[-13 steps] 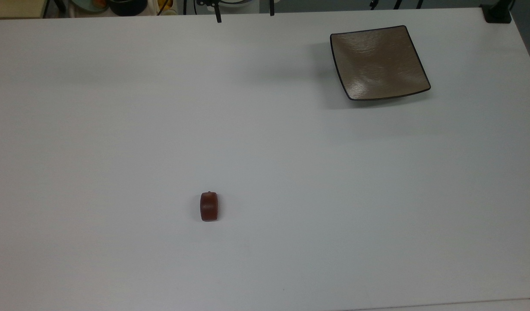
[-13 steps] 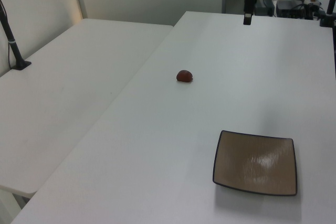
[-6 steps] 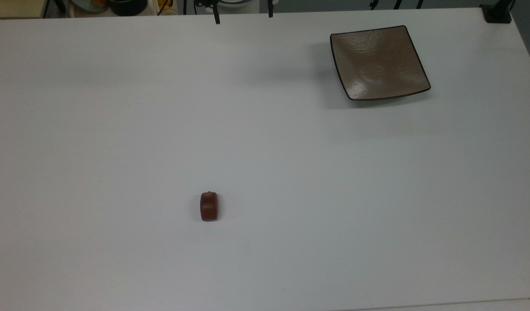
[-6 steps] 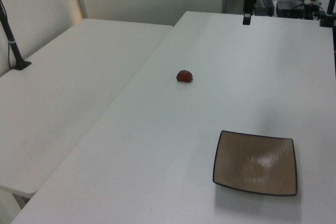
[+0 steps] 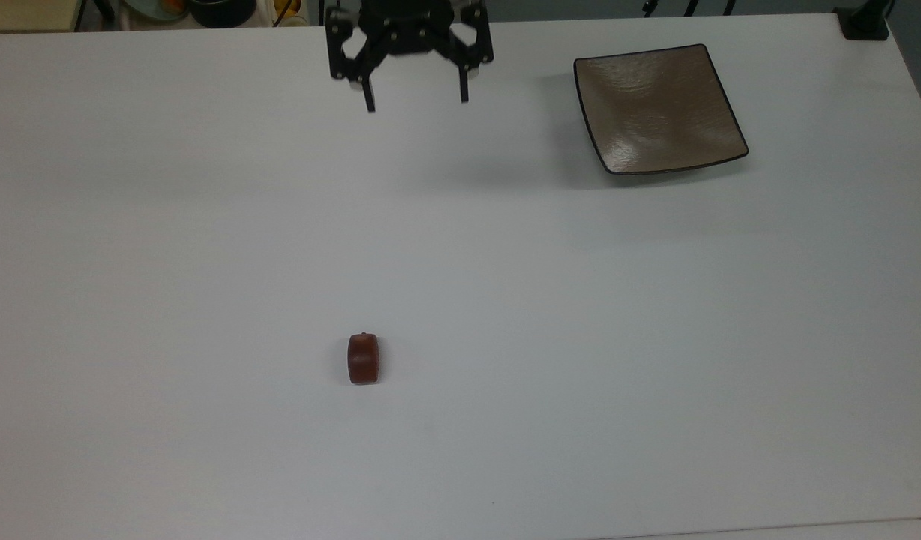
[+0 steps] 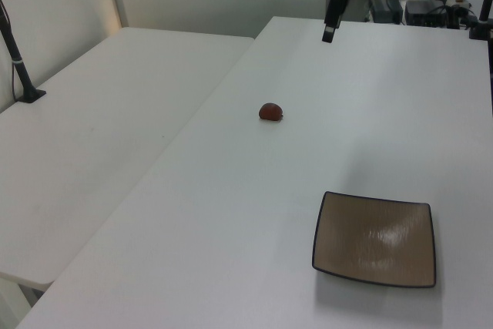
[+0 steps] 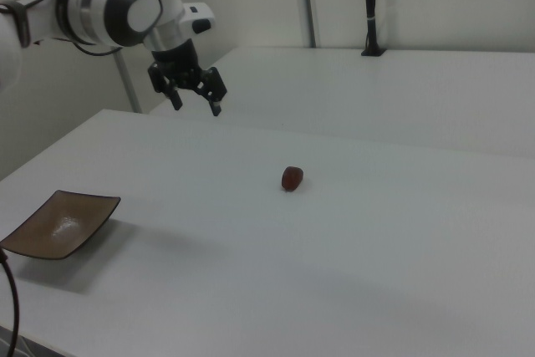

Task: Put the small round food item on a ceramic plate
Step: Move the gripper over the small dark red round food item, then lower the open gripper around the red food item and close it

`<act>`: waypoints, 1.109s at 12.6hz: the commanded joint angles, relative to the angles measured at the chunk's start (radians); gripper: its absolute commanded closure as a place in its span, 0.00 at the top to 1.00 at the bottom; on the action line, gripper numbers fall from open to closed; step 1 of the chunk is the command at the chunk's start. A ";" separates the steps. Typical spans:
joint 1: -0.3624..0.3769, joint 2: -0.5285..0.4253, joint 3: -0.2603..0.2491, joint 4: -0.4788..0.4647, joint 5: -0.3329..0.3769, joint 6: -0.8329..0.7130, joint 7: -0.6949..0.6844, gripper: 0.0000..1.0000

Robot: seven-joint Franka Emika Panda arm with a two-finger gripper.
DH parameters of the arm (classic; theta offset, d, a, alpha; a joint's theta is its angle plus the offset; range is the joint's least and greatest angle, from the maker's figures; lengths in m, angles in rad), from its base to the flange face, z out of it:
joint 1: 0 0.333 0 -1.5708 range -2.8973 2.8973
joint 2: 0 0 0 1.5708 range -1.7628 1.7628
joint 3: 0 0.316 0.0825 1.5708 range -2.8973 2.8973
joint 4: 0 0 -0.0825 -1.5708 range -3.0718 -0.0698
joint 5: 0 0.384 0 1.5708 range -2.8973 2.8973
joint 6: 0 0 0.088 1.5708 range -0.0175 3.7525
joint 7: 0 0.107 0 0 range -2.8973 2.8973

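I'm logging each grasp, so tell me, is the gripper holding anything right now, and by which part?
Nothing is held. The gripper hangs open above the table, far from the small round food item.

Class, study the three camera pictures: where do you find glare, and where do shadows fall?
Top view: pale glare streaks on the ceramic plate, with a soft shadow along its lower and left edges on the table. Left view: a bright patch on the plate's surface. Right view: a wide soft shadow beside the plate.
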 commanded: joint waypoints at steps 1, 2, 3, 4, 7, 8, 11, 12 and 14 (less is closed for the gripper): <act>-0.001 0.157 -0.040 0.185 0.014 0.006 -0.007 1.00; -0.007 0.190 -0.042 0.207 0.016 0.017 -0.007 1.00; -0.019 0.222 -0.042 0.237 0.016 0.026 0.001 1.00; -0.027 0.282 -0.041 0.297 0.016 0.029 0.030 1.00; -0.038 0.392 -0.042 0.388 0.014 0.031 0.042 1.00; -0.044 0.418 -0.042 0.397 0.014 0.031 0.041 1.00; -0.055 0.520 -0.042 0.449 0.008 0.053 0.038 1.00; -0.055 0.547 -0.044 0.449 0.008 0.090 0.038 1.00; -0.055 0.586 -0.044 0.448 0.005 0.144 0.038 1.00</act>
